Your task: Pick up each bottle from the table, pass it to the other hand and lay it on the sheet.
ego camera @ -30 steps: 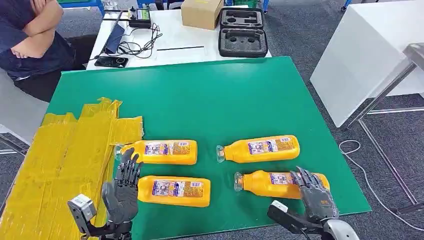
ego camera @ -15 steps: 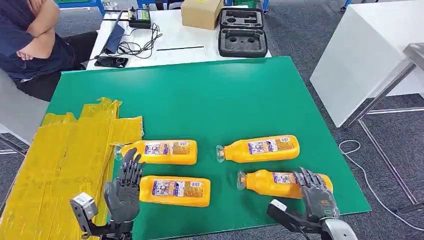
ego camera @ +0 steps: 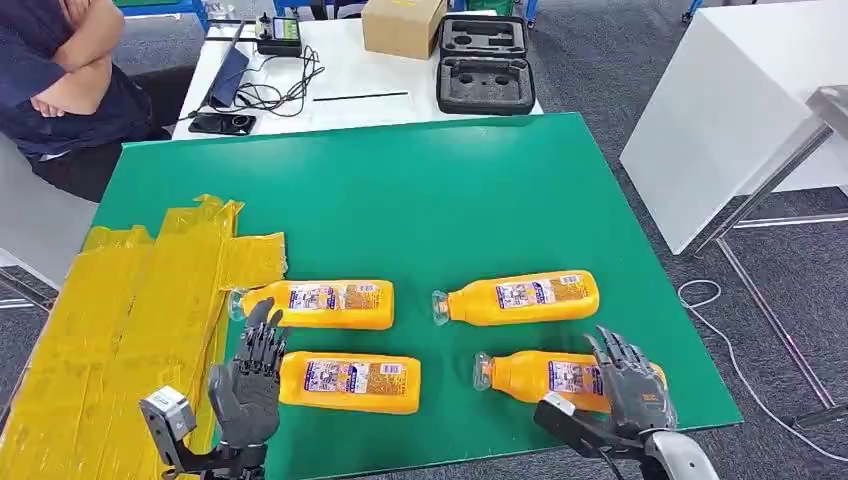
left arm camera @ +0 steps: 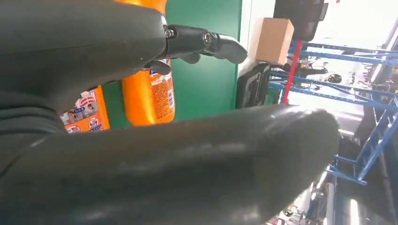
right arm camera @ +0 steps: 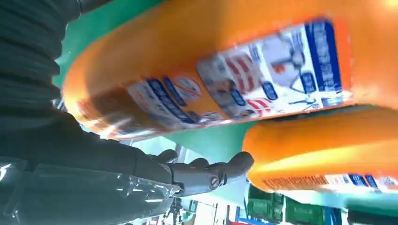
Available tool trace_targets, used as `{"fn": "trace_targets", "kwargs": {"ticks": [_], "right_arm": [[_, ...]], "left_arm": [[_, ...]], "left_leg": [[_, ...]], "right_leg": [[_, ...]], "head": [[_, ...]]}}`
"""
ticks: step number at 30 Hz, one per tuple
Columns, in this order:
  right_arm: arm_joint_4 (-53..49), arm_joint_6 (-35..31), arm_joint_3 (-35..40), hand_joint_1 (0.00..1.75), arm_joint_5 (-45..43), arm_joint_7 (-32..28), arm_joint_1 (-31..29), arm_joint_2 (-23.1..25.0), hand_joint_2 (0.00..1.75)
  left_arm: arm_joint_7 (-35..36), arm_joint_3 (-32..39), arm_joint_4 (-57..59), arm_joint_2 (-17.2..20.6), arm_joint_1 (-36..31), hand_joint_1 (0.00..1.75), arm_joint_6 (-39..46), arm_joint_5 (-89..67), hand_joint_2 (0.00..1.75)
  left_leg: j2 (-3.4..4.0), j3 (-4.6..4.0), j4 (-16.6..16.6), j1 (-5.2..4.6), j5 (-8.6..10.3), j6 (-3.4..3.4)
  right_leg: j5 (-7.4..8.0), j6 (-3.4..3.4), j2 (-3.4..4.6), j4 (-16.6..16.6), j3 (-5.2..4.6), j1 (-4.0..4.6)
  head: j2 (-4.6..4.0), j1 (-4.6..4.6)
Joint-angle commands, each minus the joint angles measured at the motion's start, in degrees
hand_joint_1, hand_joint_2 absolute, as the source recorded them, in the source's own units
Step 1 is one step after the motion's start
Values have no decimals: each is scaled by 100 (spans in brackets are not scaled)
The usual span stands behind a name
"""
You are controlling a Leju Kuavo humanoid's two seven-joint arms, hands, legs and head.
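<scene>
Four orange bottles lie on their sides on the green table (ego camera: 420,200). My right hand (ego camera: 630,385) is at the base end of the near right bottle (ego camera: 535,375), palm against it, fingers spread and pointing up. The right wrist view has this bottle (right arm camera: 225,75) close against the palm, with straight fingers (right arm camera: 206,173) beyond it and the far right bottle (right arm camera: 328,154) behind. My left hand (ego camera: 248,380) stands open beside the cap end of the near left bottle (ego camera: 350,382), apart from it. Two more bottles (ego camera: 320,303) (ego camera: 520,296) lie farther back. The yellow sheet (ego camera: 130,320) covers the table's left side.
A person with folded arms (ego camera: 60,80) sits at the far left corner. Behind the green table a white table (ego camera: 350,80) carries a cardboard box (ego camera: 400,25), a black foam case (ego camera: 485,65) and cables. Another white table (ego camera: 740,110) stands at the right.
The near right bottle has slid a little toward the table's near edge and to the right, while my right hand has hardly moved. My left hand has hardly moved.
</scene>
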Motion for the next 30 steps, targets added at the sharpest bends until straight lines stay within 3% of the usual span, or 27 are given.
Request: {"fn": "trace_targets", "kwargs": {"ticks": [1,20,30], "right_arm": [[-305,156,-196,0,-188,-239,-226,366,175],[-305,156,-196,0,-188,-239,-226,366,175],[123,764,-179,0,276,-67,-456,462,175]], "left_arm": [[18,311,123,-164,43,0,-29,-20,0],[18,311,123,-164,43,0,-29,-20,0],[135,394,23,-234,14,0,-12,-38,0]], "left_leg": [[9,19,5,4,-12,-9],[3,20,3,6,-11,-9],[4,13,-2,3,-3,-5]], "right_leg": [[-6,-13,14,2,13,4],[-6,-13,7,-2,18,6],[0,-8,6,-5,10,3]], "head": [[-2,2],[-2,2],[-2,2]]}}
